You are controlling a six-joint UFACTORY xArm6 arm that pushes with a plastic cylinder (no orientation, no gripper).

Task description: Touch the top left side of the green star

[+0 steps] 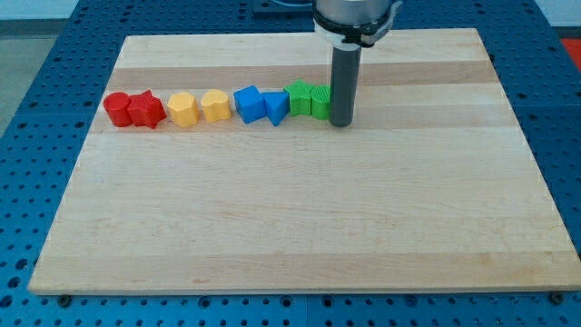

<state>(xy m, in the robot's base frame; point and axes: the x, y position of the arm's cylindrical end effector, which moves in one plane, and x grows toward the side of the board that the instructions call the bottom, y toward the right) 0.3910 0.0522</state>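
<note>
A row of blocks lies across the upper part of the wooden board point(300, 218). The green star point(299, 96) sits near the row's right end. A second green block point(320, 100) touches the star's right side, and its shape is unclear. My tip point(341, 123) stands at the right side of that second green block, against or very close to it. The second green block lies between my tip and the star. A blue triangle point(277, 107) touches the star's left side.
Further left in the row are a blue cube point(248, 103), a yellow block point(215, 105), a yellow hexagon point(182, 110), a red star point(146, 110) and a round red block point(116, 107). The board's top edge is well behind the row.
</note>
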